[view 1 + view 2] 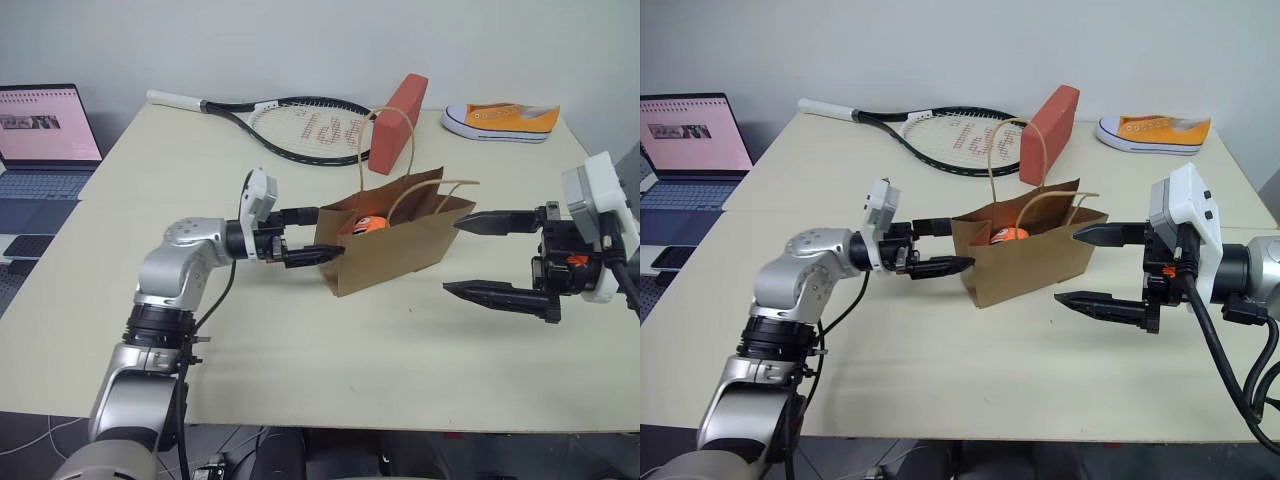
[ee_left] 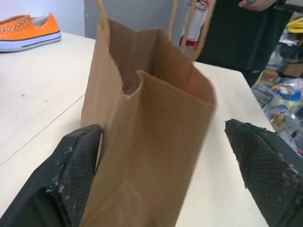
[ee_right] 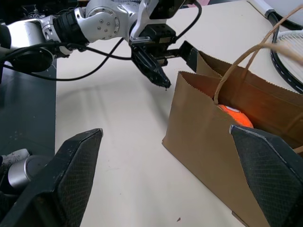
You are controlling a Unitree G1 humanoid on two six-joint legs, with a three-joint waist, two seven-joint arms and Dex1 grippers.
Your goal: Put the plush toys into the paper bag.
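Brown kraft paper bag (image 1: 395,245) upright, orange plush toy (image 1: 368,225) inside | left gripper (image 1: 312,236) open astride bag's end, right gripper (image 1: 495,258) open, empty | likely next step: left gripper moves further on, grips the bag's end.

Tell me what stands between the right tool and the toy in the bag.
The bag's own paper wall. The right tool hangs open beside the bag's end, level with its side; the orange toy lies inside, reachable only over the rim.
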